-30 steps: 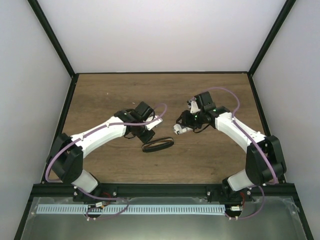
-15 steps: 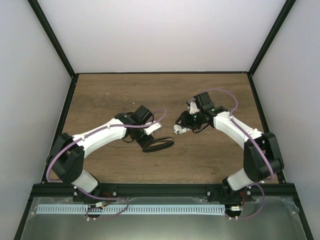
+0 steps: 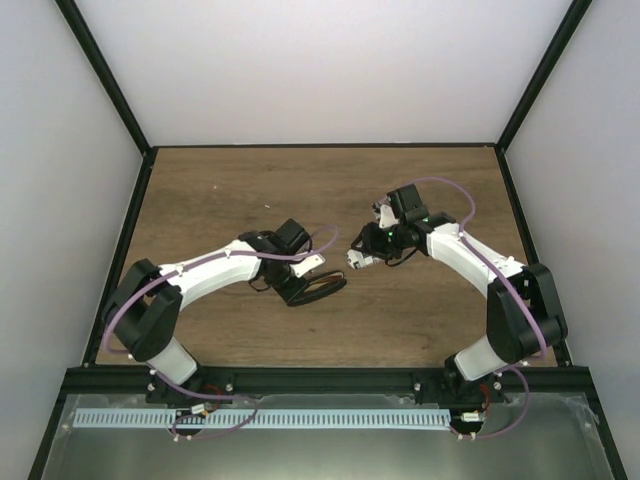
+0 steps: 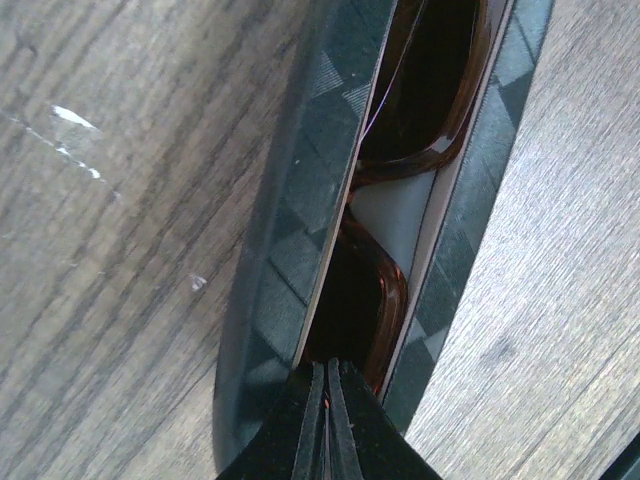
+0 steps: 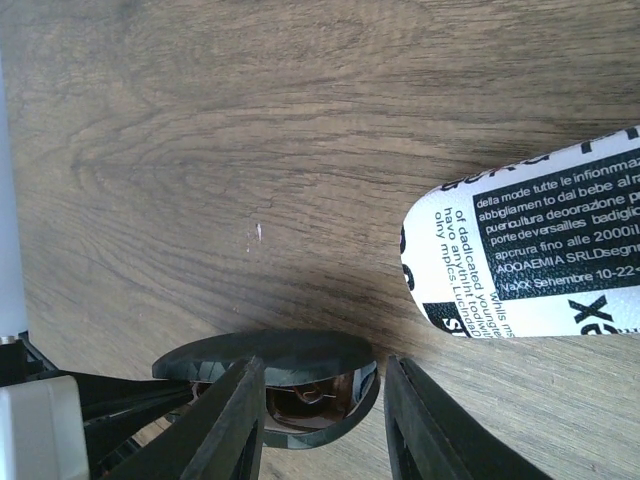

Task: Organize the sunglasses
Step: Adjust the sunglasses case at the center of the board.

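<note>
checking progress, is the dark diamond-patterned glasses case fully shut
No, the dark diamond-patterned glasses case gapes open, with the reddish-brown sunglasses visible inside through the gap.

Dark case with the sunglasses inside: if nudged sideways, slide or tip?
Probably slides rather than tips: the dark case lies low on the smooth table. It is ajar over the sunglasses, so downward pressure may close it. The patterned shell looks stiff.

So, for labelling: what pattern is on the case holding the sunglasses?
Dark diamond checks on the case, clearest in left wrist view.
</note>
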Motion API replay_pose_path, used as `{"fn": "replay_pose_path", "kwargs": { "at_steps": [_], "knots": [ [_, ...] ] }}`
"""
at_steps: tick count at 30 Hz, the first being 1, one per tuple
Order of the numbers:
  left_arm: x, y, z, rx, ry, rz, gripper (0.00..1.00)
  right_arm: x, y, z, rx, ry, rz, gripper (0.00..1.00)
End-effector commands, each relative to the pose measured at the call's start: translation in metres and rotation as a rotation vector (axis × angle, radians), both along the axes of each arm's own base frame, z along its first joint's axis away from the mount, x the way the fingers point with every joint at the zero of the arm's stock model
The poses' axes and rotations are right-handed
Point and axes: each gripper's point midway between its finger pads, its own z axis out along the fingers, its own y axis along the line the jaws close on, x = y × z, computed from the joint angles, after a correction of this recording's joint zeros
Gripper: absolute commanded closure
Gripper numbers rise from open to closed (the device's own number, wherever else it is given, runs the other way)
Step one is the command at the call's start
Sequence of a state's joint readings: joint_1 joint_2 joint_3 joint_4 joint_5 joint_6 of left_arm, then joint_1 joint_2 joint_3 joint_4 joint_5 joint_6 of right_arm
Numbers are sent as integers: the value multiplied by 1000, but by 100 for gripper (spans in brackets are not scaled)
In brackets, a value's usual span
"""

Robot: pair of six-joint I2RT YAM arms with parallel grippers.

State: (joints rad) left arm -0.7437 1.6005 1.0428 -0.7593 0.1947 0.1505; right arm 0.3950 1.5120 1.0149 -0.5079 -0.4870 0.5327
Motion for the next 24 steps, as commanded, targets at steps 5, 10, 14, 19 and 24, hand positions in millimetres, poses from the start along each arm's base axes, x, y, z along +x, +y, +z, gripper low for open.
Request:
{"fn": "replay_pose_path", "kwargs": {
  "at_steps": [5, 10, 14, 19, 24],
  "knots": [
    [-7, 11, -37, 117, 36, 15, 96, 2, -1, 0, 0, -12, 7, 66],
    [5, 6, -23, 101, -24, 28, 96, 1, -1, 0, 2, -10, 12, 66],
    [20, -5, 15, 17, -127, 27, 96, 1, 0, 1, 1, -13, 15, 66],
    [33, -24, 72, -110, -230, 12, 92, 3, 1, 1, 9, -13, 18, 66],
    [37, -38, 99, -169, -235, -13, 89, 5, 2, 2, 10, -12, 10, 66]
  ]
}}
